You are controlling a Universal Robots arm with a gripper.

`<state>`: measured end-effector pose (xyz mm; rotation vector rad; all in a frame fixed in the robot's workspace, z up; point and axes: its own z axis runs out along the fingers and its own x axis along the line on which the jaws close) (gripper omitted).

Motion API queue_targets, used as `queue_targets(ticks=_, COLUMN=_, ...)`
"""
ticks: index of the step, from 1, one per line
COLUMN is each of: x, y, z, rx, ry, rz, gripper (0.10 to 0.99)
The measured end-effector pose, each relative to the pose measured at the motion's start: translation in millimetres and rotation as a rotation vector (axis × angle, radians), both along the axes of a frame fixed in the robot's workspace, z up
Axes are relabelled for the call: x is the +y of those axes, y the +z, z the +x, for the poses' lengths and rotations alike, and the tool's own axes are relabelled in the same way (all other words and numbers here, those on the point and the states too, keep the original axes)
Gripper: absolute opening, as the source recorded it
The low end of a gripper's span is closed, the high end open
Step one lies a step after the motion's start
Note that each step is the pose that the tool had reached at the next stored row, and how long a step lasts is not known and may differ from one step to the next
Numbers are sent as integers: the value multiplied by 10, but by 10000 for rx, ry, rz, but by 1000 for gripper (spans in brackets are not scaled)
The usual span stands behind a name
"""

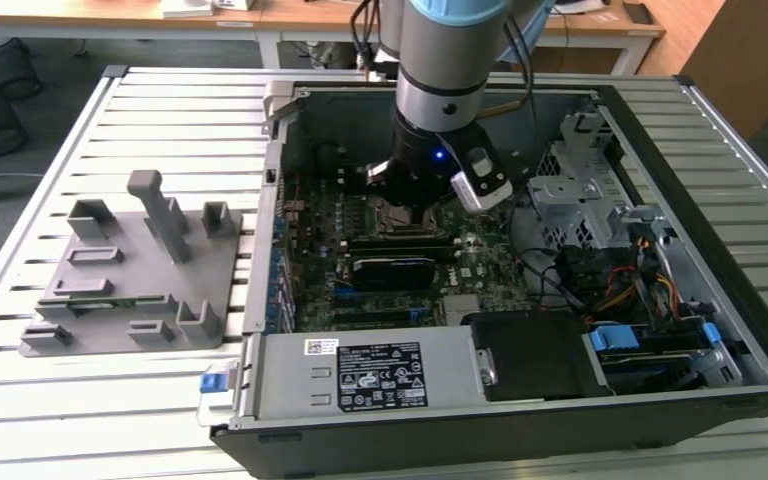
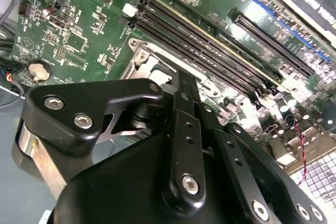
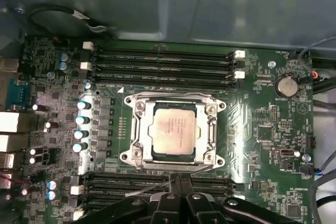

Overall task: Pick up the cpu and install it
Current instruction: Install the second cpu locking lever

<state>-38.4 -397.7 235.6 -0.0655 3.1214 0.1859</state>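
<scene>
In the exterior view, the arm is seen reaching down into an open computer case laid on a slatted table; the gripper is held low over the green motherboard. A grey fixture is seen on the table, at the exterior view's left of the case.

In the second wrist view, the gripper is shown with its black fingers drawn together, nothing seen between them, just above the socket.

In the first wrist view, the cpu is shown lying flat inside the metal-framed socket, between rows of memory slots, with the gripper beside the frame's edge.
</scene>
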Motion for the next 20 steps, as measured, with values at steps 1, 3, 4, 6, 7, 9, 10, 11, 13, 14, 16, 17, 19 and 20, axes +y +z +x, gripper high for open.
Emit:
queue_targets(ticks=1, x=-8, y=-5, z=-19, rx=0, ry=0, rz=0, gripper=106)
queue_targets(ticks=3, x=-14, y=-8, z=-48, rx=0, ry=0, rz=0, gripper=106)
queue_targets(ticks=4, x=-17, y=-10, z=-65, rx=0, ry=0, rz=0, gripper=106)
queue_targets(ticks=6, x=-24, y=-14, z=-98, rx=0, ry=0, rz=0, gripper=106)
queue_targets(ticks=7, x=-27, y=-16, z=-116, rx=0, ry=1, rz=1, gripper=106)
queue_targets(ticks=9, x=-31, y=-19, z=-148, rx=0, ry=0, rz=0, gripper=106)
queue_targets(ticks=10, x=-32, y=-22, z=-162, rx=-1, ry=0, rz=1, gripper=106)
queue_targets(ticks=11, x=-33, y=-25, z=-176, rx=-1, ry=0, rz=2, gripper=106)
queue_targets(ticks=13, x=-36, y=-32, z=-194, rx=0, ry=0, rz=0, gripper=106)
queue_targets(ticks=14, x=-36, y=-38, z=-199, rx=0, ry=0, rz=0, gripper=106)
queue_targets(ticks=16, x=-36, y=-54, z=-204, rx=5, ry=1, rz=0, gripper=106)
queue_targets(ticks=17, x=-36, y=-64, z=-205, rx=13, ry=2, rz=0, gripper=106)
queue_targets(ticks=19, x=-37, y=-93, z=-208, rx=40, ry=0, rz=0, gripper=106)
queue_targets(ticks=20, x=-37, y=-104, z=-208, rx=50, ry=-1, rz=0, gripper=106)
